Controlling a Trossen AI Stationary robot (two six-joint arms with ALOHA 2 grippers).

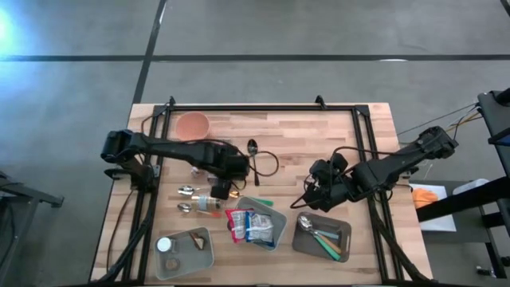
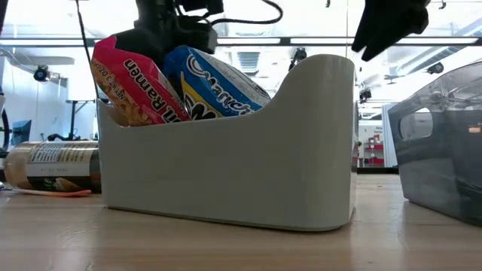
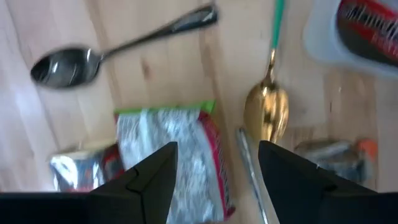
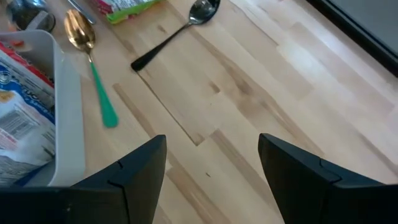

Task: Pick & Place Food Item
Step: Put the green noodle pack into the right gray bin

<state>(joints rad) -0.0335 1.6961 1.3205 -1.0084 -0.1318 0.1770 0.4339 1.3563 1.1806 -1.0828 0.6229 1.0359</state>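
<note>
A: Where's the snack packet [image 3: 171, 155]?

B: Flat on the tabletop [image 4: 261, 93], under the left claw [image 3: 214, 177], whose fingers straddle it part-open, nothing gripped.

A: Handling?

B: Probably light, crinkly, slippery foil; pinch across its middle. The right claw [image 4: 211, 171] waits part-open, empty.

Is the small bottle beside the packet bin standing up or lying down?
Lying down: the bottle rests on its side on the table, left of the packet bin.

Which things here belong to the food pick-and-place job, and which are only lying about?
Job:
- crinkly silver, red and green snack packet between the left gripper jaws
- pale grey bin holding ramen packets

Lying about:
- dark metal spoon
- gold spoon with green handle
- pink bowl
</note>
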